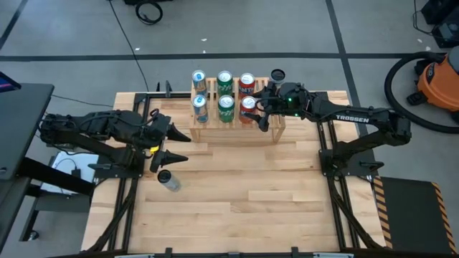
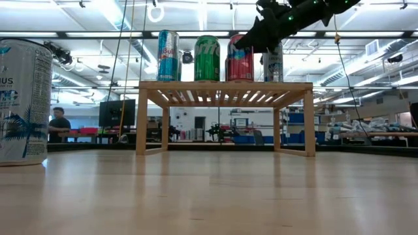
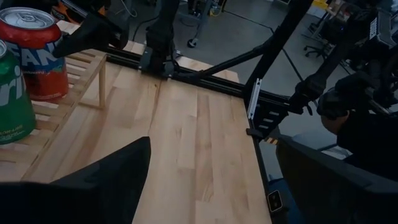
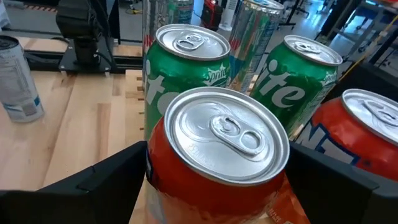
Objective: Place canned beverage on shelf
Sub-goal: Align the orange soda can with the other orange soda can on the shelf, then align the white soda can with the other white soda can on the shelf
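The right claw (image 1: 256, 107) sits around the orange can (image 4: 217, 162) on the front row of the shelf (image 2: 225, 85); it is open and does not grip the can. The can stands just beside a green can (image 4: 183, 68), so a pull-back that drags or comes out crooked will likely tip the orange can into that neighbour or off the front of the shelf. A knock could topple the whole tight cluster. The left claw (image 1: 174, 145) hangs open and empty over the worktop (image 1: 251, 208), near the loose can (image 1: 168, 180)

Count: one shelf, two arms, eight cans. Seven are on the shelf: two blue, two green, two red or orange, one dark-topped at the back right. One stands on the worktop
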Robot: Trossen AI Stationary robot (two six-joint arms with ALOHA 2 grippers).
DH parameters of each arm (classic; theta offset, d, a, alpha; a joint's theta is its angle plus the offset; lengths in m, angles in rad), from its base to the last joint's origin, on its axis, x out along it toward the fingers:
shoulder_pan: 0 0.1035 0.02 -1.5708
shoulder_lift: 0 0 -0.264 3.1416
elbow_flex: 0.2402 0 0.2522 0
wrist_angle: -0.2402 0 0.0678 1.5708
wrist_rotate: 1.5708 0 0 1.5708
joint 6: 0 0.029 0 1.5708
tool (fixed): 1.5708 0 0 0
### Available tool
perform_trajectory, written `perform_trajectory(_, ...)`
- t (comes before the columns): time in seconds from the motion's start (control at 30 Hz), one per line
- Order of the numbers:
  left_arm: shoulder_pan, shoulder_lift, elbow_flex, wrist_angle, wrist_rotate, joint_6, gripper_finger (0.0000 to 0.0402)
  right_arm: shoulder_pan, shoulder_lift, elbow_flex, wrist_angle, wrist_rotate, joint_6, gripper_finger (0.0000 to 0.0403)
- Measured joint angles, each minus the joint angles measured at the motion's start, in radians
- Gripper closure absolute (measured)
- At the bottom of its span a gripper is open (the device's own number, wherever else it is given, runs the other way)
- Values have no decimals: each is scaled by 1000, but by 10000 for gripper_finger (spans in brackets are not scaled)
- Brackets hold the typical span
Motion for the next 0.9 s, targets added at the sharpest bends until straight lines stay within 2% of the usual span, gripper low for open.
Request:
perform_trajectory(0.4, 0, 0, 0, 1, 0, 1, 54, 2, -26, 0, 27, 1, -14, 24)
perform_trajectory(0.67, 0, 0, 0, 1, 0, 1, 54, 6, -104, -1, 87, -6, -11, 24)
perform_trajectory(0.9, 0, 0, 0, -5, 0, 1, 54, 62, -190, -1, 89, -18, 3, 24)
